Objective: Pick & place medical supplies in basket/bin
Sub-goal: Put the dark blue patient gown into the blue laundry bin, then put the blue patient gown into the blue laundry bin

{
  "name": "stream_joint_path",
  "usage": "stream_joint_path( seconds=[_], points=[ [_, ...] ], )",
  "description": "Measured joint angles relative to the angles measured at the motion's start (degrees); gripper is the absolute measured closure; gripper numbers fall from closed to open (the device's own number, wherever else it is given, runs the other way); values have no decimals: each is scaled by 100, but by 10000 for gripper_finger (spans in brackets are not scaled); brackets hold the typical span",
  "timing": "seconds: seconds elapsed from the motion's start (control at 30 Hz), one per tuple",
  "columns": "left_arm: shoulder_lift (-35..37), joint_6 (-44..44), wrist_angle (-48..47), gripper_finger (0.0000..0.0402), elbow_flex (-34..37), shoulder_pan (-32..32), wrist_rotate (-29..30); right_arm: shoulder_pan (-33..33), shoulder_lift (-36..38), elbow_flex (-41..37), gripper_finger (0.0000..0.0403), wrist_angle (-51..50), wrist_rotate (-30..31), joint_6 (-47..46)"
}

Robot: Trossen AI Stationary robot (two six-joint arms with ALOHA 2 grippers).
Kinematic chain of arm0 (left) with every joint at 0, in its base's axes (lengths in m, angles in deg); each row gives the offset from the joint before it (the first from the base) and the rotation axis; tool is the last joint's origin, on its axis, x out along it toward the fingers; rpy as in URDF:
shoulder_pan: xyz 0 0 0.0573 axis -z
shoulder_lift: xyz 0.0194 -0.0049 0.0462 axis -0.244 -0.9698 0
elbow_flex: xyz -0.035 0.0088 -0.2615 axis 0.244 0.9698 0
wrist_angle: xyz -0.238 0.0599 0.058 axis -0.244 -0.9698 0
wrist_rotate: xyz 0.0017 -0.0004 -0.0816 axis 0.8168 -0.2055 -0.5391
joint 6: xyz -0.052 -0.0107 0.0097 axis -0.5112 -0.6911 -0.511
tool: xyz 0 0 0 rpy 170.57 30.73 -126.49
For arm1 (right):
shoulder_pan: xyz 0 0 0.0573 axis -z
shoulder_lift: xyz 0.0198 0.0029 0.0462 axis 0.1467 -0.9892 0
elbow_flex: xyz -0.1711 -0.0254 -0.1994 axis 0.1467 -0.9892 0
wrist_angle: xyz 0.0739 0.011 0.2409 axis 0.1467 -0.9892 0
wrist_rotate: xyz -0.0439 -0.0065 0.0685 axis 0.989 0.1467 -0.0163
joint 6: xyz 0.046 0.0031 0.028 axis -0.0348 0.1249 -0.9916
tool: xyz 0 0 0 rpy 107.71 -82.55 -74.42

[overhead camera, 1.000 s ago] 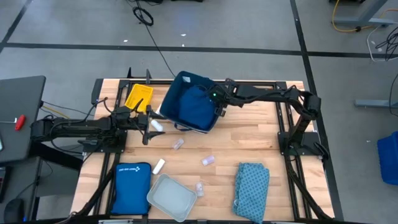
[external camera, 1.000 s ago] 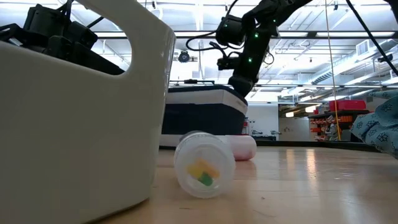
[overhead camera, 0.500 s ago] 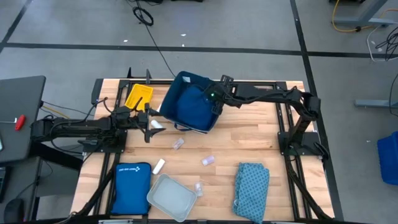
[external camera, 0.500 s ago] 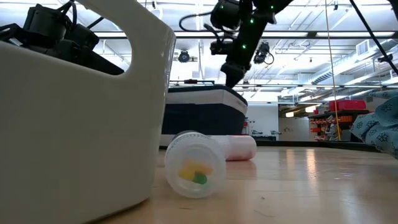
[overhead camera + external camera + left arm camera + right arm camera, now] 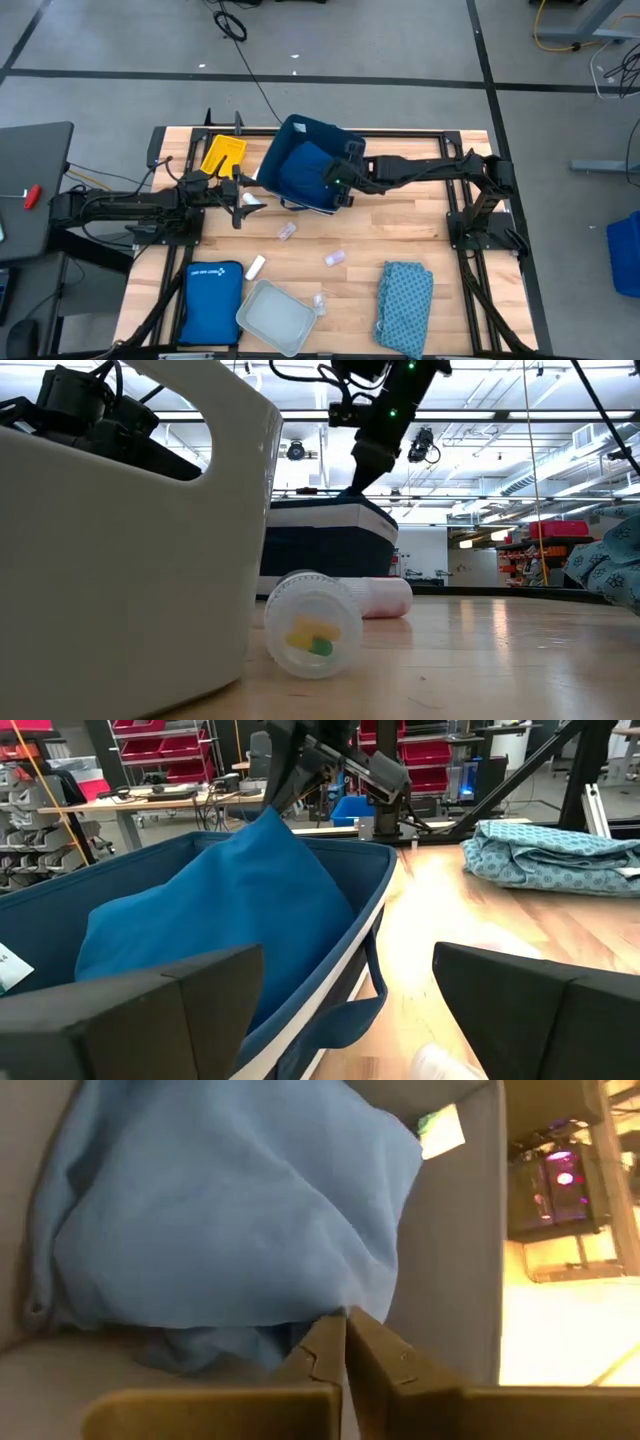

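While cloth bundle (image 5: 308, 168) is held pinched inside navy bin (image 5: 290, 135) at 12 o'clock by right gripper (image 5: 337, 178), placing is judged underway; release needed next. Left gripper (image 5: 240, 199) is parked open at 9 o'clock of bin.

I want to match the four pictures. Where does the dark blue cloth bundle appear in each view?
High view: dark blue cloth bundle inside the navy bin, upper centre, at the right gripper.
Low view: hidden behind the bin wall; not visible.
Left wrist view: large blue mound in the bin, peak pinched by the right gripper.
Right wrist view: fills the upper left and middle, fingers shut on a fold.
Shared landmark: the navy bin.
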Motion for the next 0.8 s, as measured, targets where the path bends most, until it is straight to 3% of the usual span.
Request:
stream_joint_path(
  seconds=[0.13, 0.47, 0.57, 0.8],
  points=[
    [0, -25, 39, 110, 0, 0, -2, 51, 1, 0, 340, -102, 62, -108],
    [0, -5, 36, 110, 0, 0, -3, 84, 37, 2, 145, -409, 100, -139],
    [0, -5, 35, 110, 0, 0, -4, 57, 47, 23, 122, -651, 333, -237],
    [0, -5, 32, 110, 0, 0, -4, -112, 81, 449, 117, -1499, 501, -697]
  ],
)
